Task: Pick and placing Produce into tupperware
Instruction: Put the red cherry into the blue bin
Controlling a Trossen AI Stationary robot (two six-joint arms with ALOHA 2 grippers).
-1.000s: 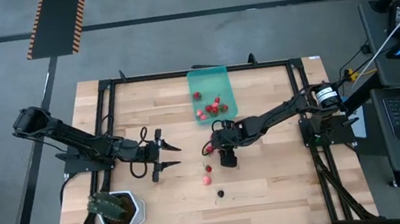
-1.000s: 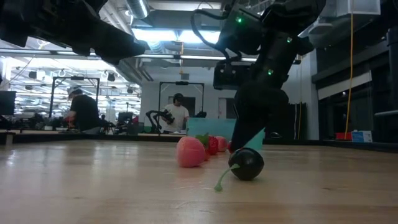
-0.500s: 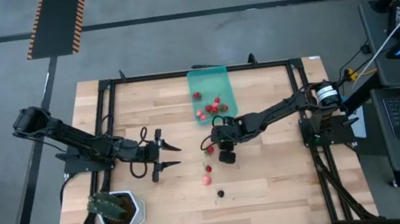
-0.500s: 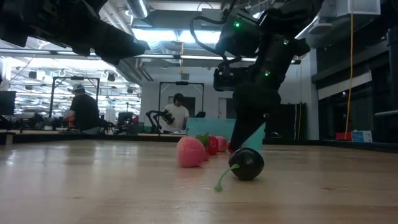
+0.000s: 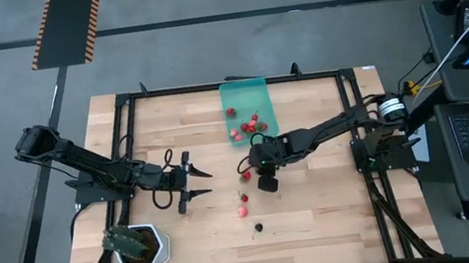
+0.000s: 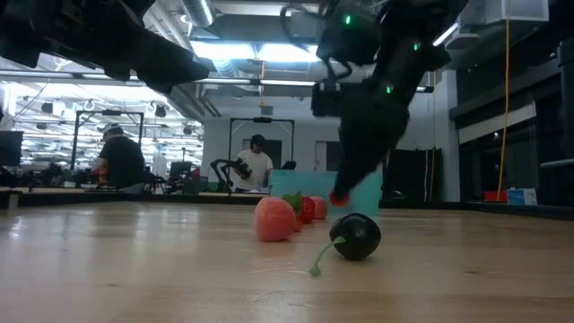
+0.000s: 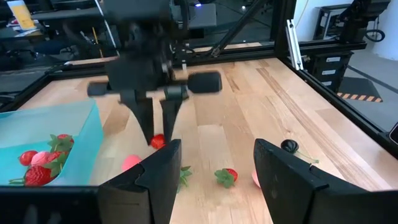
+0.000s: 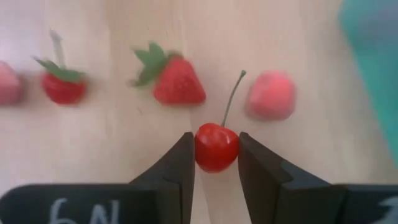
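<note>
Pinching a small red cherry (image 8: 216, 147) between its two dark fingers, the right gripper (image 5: 258, 170) hangs above the middle of the table (image 5: 334, 200), the fruit lifted clear of the wood. Under it lie a strawberry with a green top (image 8: 174, 79), a pinkish fruit (image 8: 270, 94) and another red one (image 8: 61, 86). The teal tupperware (image 5: 247, 105) sits at the far edge, several red fruits (image 5: 250, 126) inside. Nearer the front edge lie a pink fruit (image 6: 274, 219) and a dark berry (image 6: 355, 236). The left gripper (image 5: 194, 182) waits toward the left side, fingers spread apart. A white pot (image 5: 141, 247) stands at the front left corner.
</note>
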